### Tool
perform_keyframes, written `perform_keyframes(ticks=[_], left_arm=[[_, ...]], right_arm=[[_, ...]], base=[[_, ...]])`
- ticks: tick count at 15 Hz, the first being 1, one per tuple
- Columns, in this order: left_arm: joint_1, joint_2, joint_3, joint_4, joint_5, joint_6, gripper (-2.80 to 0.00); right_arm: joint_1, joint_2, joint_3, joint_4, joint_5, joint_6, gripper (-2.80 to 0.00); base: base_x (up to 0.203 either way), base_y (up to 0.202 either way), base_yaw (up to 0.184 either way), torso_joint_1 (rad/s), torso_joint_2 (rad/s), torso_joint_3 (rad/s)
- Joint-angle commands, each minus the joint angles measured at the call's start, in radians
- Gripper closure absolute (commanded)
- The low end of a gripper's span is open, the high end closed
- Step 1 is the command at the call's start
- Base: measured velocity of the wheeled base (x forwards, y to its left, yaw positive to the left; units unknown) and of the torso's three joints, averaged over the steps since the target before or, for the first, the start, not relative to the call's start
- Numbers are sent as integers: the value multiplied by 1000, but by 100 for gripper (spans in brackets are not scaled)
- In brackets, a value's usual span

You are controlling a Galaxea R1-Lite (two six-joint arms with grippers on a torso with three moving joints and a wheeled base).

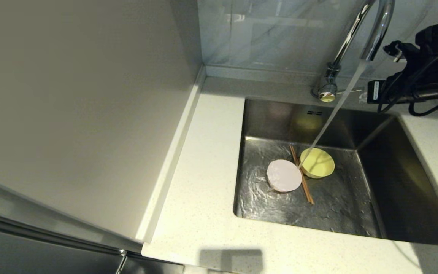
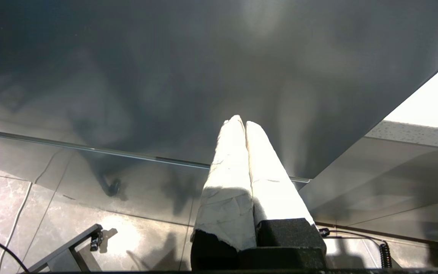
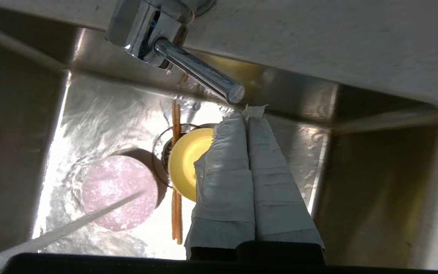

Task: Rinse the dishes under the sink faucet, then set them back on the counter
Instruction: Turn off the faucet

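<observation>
Water runs from the chrome sink faucet [image 1: 371, 38] into the steel sink [image 1: 340, 207]. On the sink floor lie the pale-pink dish [image 1: 284, 175], the pale-yellow bowl [image 1: 317, 163] and the brown chopsticks [image 1: 302, 176] between them. The stream lands on the dish. My right arm [image 1: 428, 72] hangs over the back right corner. The right gripper [image 3: 246, 114] is shut and empty, its tips just beside the end of the faucet lever [image 3: 200, 72], above the bowl [image 3: 186, 163], dish [image 3: 120, 192] and chopsticks [image 3: 176, 179]. My left gripper [image 2: 240, 121] is shut, parked low before a grey cabinet front.
The speckled counter [image 1: 203, 171] runs left of and in front of the sink. A plain beige wall panel [image 1: 89, 114] stands at the left and a glossy backsplash [image 1: 272, 34] behind. Floor tiles [image 2: 13, 198] lie below the left gripper.
</observation>
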Motion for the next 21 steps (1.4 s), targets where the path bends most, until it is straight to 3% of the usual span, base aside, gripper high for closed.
perform_keyframes(ticks=[1,4,8,11,14,21], left_arm=[[0,-3,0,-1,0,0,0],[0,-3,0,-1,0,0,0],[0,-3,0,-1,0,0,0],[0,-3,0,-1,0,0,0],[0,-3,0,-1,0,0,0],[0,-3,0,-1,0,0,0]], right_arm=[[1,18,-3,2,30,17,0],[12,27,-6,-2,34,69,0],[28,29,-8,-9,31,80,0],[40,42,-10,-64,24,126,0],[45,80,-18,-148,-31,146,0],[45,106,-20,-224,-37,195,0]], base=[[0,0,0,0,0,0],[0,0,0,0,0,0],[0,0,0,0,0,0],[0,0,0,0,0,0],[0,0,0,0,0,0],[0,0,0,0,0,0]])
